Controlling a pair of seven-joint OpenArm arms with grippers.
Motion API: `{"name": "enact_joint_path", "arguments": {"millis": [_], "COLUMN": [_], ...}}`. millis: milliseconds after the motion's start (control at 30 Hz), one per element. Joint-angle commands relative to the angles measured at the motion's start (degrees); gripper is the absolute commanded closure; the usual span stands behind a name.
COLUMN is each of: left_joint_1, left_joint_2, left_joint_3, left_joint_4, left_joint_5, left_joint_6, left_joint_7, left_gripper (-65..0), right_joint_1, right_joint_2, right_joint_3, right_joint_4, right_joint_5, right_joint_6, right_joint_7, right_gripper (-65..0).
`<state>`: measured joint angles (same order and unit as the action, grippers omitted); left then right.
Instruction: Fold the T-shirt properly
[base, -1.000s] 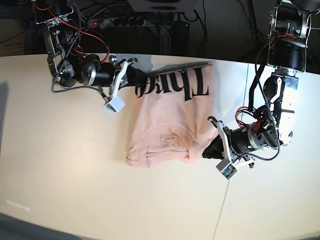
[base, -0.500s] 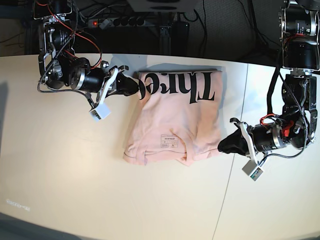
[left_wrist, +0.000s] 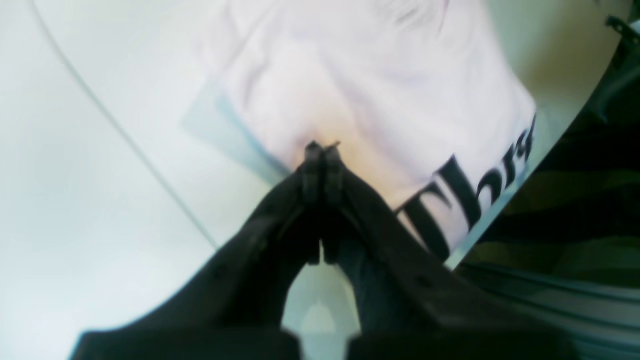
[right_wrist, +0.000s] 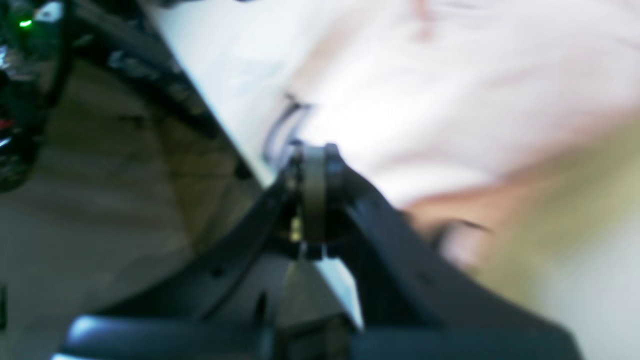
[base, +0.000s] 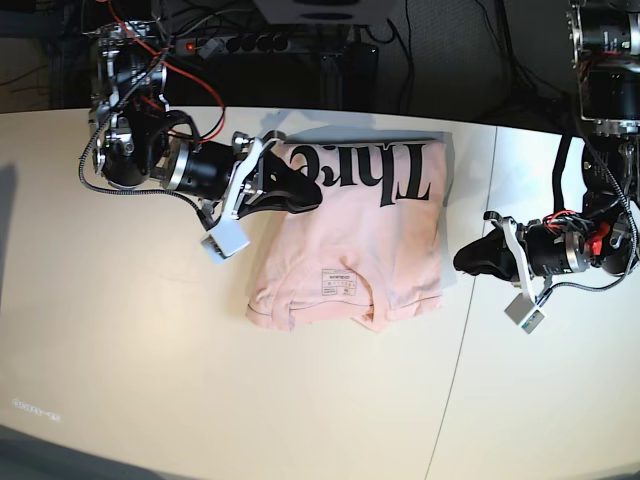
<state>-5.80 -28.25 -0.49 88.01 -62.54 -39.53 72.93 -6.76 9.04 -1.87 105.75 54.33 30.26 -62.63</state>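
Note:
The pale pink T-shirt (base: 350, 240) lies folded into a rough rectangle on the table, with the black "Three" lettering (base: 375, 172) along its far edge and a small label (base: 338, 280) near the front. My right gripper (base: 308, 196) is shut and sits over the shirt's left edge beside the lettering; the blurred right wrist view shows its pads (right_wrist: 314, 165) together well above the cloth (right_wrist: 450, 75). My left gripper (base: 462, 260) is shut, with no cloth in it, just off the shirt's right edge. In the left wrist view its fingertips (left_wrist: 322, 147) point at the shirt (left_wrist: 350, 75).
The cream table (base: 150, 380) has a seam (base: 470, 330) running just right of the shirt. Its far edge lies right behind the shirt, with a power strip (base: 240, 43) and cables on the dark floor beyond it.
The shirt was drawn wider and flatter, and the left gripper pulled back rightward off its edge. The right gripper has since moved up and rightward, above the shirt's left edge.

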Motion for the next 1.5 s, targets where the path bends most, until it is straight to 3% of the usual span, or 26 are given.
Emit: {"name": "enact_joint_path", "arguments": {"millis": [0, 133, 267, 467, 700, 867, 1000, 1367, 1467], "left_joint_1": [-0.3, 1.7, 2.4, 3.7, 7.1, 11.8, 17.8, 35.9, 40.0], "left_joint_2": [-1.2, -2.0, -2.1, -2.4, -2.4, -2.4, -3.6, -4.2, -3.5], "left_joint_3": [-0.5, -0.5, -0.5, -2.3, -7.5, -15.4, -20.8, -24.8, -24.8], "left_joint_4": [0.9, 0.9, 0.9, 0.9, 0.9, 0.9, 0.9, 7.1, 7.1], "left_joint_5": [-1.1, -1.0, -1.0, -1.6, -3.1, -13.4, -19.3, -19.2, -15.8], "left_joint_6": [-0.5, -0.5, -0.5, -0.5, -0.5, -0.5, -0.5, -0.5, -0.5], "left_joint_7": [-1.1, -1.6, -1.5, -1.5, -0.9, 7.1, 7.1, 7.1, 7.1], "left_gripper": [0.0, 0.0, 0.0, 0.0, 0.0, 0.0, 0.0, 0.0, 0.0], "right_joint_1": [0.9, 3.9, 8.3, 9.4, 9.4, 8.5, 4.3, -17.7, -26.2], "right_joint_2": [-0.8, -1.8, -1.8, -1.5, -1.6, -1.4, -1.4, 3.5, 3.5], "right_joint_3": [-1.1, -6.0, -7.8, -7.7, -7.7, -7.2, -4.2, 8.0, 10.8], "right_joint_4": [1.0, -0.7, -6.5, -13.7, -12.0, -6.9, -3.4, 11.7, 14.7], "right_joint_5": [0.0, -7.6, -12.0, -12.1, -8.3, -8.3, -8.2, -7.1, -6.8], "right_joint_6": [2.8, 2.8, 2.8, 2.8, 2.8, 2.8, 2.8, 2.8, 2.8], "right_joint_7": [2.0, 6.2, 6.3, 6.3, 6.2, 4.5, 4.2, 4.1, 4.1], "right_gripper": [0.0, 0.0, 0.0, 0.0, 0.0, 0.0, 0.0, 0.0, 0.0]}}
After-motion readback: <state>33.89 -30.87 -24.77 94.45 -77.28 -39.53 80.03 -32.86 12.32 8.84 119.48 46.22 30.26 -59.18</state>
